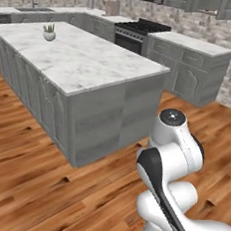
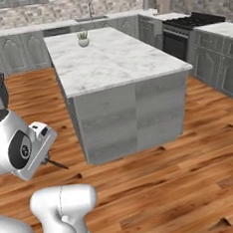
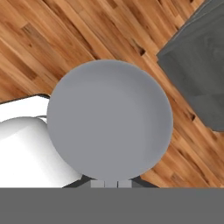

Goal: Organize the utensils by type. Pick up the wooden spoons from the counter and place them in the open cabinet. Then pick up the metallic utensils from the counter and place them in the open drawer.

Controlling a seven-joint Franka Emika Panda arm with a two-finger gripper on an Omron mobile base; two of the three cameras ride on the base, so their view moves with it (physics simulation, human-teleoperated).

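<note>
1. A metal spoon [image 3: 109, 120] is held close in front of the hand camera; its round grey bowl is seen above the wooden floor [image 3: 78, 35].
2. The gripper [image 2: 48, 159] is clamped together on the spoon's dark handle, low at the near left.
3. The spoon is judged to be carried toward the drawer.

The island counter [image 1: 88, 60] has a white marble top with grey veins over grey panelled sides. The floor [image 1: 26, 179] is orange-brown wood planks. A white pot [image 1: 49, 35] holds green leaves. The spoon's round bowl [image 3: 109, 120] is plain grey. The stove [image 1: 140, 30] is black.
</note>
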